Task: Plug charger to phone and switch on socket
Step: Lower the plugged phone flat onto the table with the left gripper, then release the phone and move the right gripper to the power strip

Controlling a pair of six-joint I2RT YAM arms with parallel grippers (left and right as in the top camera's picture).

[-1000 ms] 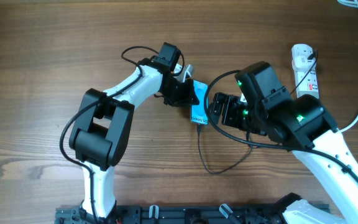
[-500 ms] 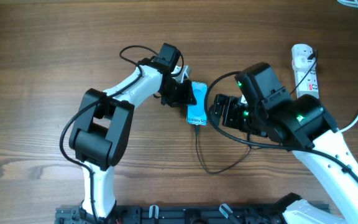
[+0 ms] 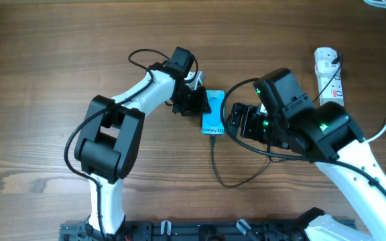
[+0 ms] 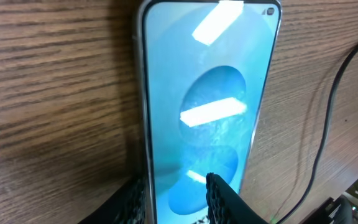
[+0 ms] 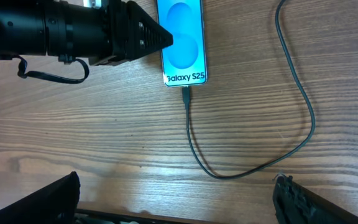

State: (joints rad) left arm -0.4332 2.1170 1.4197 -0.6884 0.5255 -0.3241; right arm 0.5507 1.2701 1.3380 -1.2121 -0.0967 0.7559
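- The phone (image 3: 213,120) lay flat on the bench (image 3: 45,53) between the two arms, screen up and lit turquoise, its "Galaxy S25" end facing the robot's base.
- The charger (image 5: 303,118) looped across the wood, and its connector tip (image 5: 186,94) met the middle of the phone's lettered end, in line with the port.
- By my reading the plugging step was at its close and the socket (image 3: 328,77) was untouched, well apart at the right edge of the bench.
- The left claw (image 4: 174,186) sat at the phone's left side. Its fingers were partly apart, one just outside a long edge and one over the screen. They did not span the phone, so I judged nothing was clamped.
- The right claw (image 5: 176,186) hung wide apart and empty, just beside the phone on the charger's side.
- The next move would call for an arm, likely the right one since it was nearer, to swing over the socket and press its switch without snagging the cable loop.
- Whether the tip was fully seated could not be told, as the joint was too small to read.
- The socket's switch could not be made out overhead, and neither wrist view showed the socket.
- The right arm covered the socket's near end and part of the charger's run.
- The left wrist view cut off the phone's lettered end.
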